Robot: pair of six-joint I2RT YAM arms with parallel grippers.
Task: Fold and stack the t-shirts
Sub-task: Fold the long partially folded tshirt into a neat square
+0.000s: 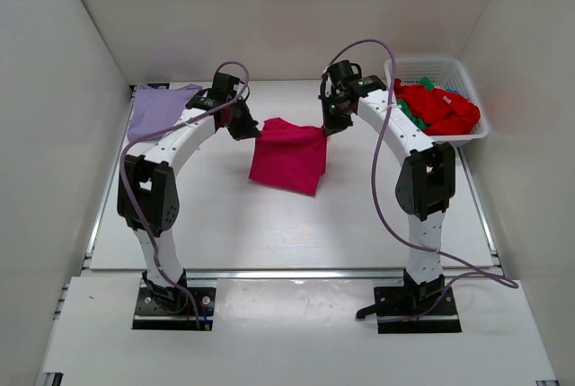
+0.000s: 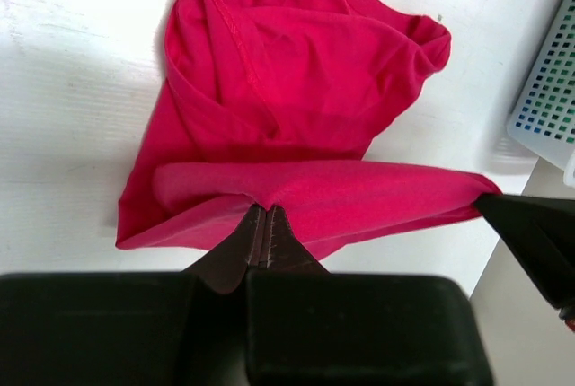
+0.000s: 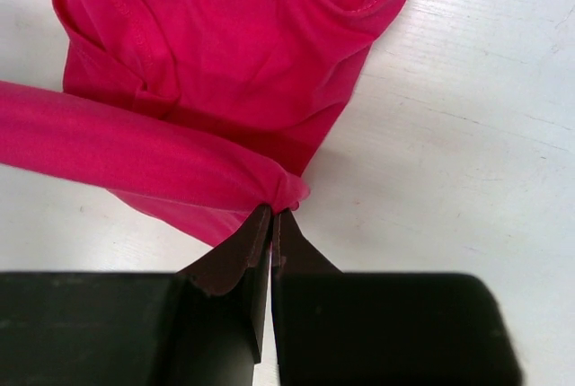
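Top view: mid-table (image 1: pixel 225 224), the magenta t-shirt (image 1: pixel 287 160) has a fold across its middle held up between the left gripper (image 1: pixel 241 127) and the right gripper (image 1: pixel 329 126). A lavender shirt (image 1: pixel 158 108) lies far left. Left wrist view: jaws clamped on one end of the fold. Right wrist view: jaws pinched on the other. A clean fold likely needs both arms moving together, cloth taut

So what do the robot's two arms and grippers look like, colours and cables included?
The left arm and right arm have white links, black joint housings and black base plates. A lilac cable loops from each wrist to the base. The left gripper and right gripper are black blocks with dark, tapered fingers.
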